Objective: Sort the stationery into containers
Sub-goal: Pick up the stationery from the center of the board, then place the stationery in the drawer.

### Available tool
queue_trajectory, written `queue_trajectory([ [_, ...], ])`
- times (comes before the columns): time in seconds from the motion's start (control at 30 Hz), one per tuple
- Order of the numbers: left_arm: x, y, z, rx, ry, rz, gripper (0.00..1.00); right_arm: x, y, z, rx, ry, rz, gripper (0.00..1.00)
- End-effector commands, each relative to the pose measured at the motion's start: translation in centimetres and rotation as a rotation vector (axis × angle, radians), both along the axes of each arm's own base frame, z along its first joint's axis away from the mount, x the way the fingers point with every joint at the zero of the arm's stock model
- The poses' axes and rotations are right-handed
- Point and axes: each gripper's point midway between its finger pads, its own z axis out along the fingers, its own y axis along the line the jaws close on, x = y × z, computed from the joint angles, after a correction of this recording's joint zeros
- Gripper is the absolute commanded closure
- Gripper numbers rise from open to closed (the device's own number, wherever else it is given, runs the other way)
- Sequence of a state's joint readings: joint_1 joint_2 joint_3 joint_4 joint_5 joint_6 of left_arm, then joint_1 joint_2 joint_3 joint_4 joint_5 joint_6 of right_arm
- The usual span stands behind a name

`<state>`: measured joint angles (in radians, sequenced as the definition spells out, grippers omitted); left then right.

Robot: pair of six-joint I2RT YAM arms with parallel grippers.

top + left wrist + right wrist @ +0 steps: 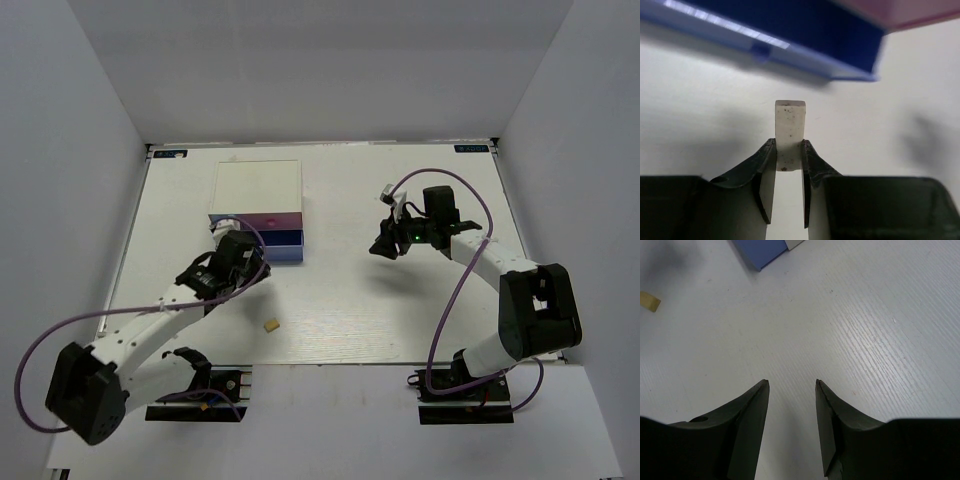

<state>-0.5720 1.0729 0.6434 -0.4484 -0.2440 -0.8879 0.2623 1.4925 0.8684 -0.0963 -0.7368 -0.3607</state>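
Fingers [766, 162] of the left gripper [789, 146] are pinched tight on a white eraser block [790, 125], which stands upright between them with its speckled top poking above the tips. The right gripper [791, 386] hovers over the table [880, 330], jaws parted about halfway with nothing between them. The table is white and finely ribbed, and white walls [80, 150] close it in at 9, 12 and 3 o'clock. The drawer box [257, 185] sits toward 11 o'clock, with its pink drawer front [262, 220] above the blue drawer front [268, 245]; their contents cannot be told. A tan eraser [269, 324] lies alone at 6 o'clock from the box. Only the left wrist view shows the white block; from above the gripper hides it. The right wrist view catches the tan eraser at its 10 o'clock
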Motion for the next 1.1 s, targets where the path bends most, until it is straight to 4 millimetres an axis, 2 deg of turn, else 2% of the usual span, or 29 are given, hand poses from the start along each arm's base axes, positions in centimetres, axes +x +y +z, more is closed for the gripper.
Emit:
queue_trajectory([
  [0.0, 2.2, -1.2, 4.9, -0.104, -0.189, 0.008, 0.87, 0.0, 0.3, 1.2, 0.021, -0.054, 0.024, 0.52],
  [0.1, 3.1, -1.5, 6.9, -0.178, -0.23, 0.054, 0.87, 0.1, 0.4, 1.4, 0.022, -0.057, 0.025, 0.52],
  [0.23, 5.7, -2.1, 8.5, -0.306, -0.293, 0.18, 0.87, 0.1, 0.4, 1.3, 0.023, -0.055, 0.025, 0.52],
  [0.3, 6.5, -1.8, 8.1, -0.336, -0.307, 0.242, 0.86, 0.1, 0.3, 1.4, 0.022, -0.06, 0.025, 0.52],
  [0.33, 7.2, -2.0, 9.1, -0.378, -0.346, 0.265, 0.86, 0.1, 0.3, 1.4, 0.021, -0.059, 0.025, 0.52],
  [0.37, 7.6, -2.1, 8.7, -0.412, -0.34, 0.304, 0.86, 0.1, 0.2, 1.5, 0.021, -0.062, 0.021, 0.52],
  [0.5, 8.8, -1.9, 9.6, -0.494, -0.375, 0.397, 0.86, -0.2, 0.1, 1.4, 0.017, -0.066, 0.023, 0.52],
  [0.6, 8.9, -1.0, 9.4, -0.518, -0.369, 0.477, 0.87, -0.5, 0.1, 1.1, 0.016, -0.056, 0.025, 0.52],
  [0.67, 8.7, -0.5, 8.2, -0.512, -0.354, 0.513, 0.87, -0.6, 0.1, 1.1, 0.02, -0.056, 0.022, 0.52],
  [0.8, 8.6, 0.8, 7.5, -0.484, -0.352, 0.586, 0.87, -0.4, 0.2, 1.0, 0.021, -0.055, 0.025, 0.52],
  [0.83, 8.5, 0.9, 6.8, -0.474, -0.333, 0.595, 0.87, -0.4, 0.2, 1.1, 0.024, -0.055, 0.025, 0.52],
  [1.07, 9.2, 1.6, 6.1, -0.426, -0.343, 0.643, 0.86, -0.4, 0.2, 1.1, 0.023, -0.052, 0.025, 0.52],
])
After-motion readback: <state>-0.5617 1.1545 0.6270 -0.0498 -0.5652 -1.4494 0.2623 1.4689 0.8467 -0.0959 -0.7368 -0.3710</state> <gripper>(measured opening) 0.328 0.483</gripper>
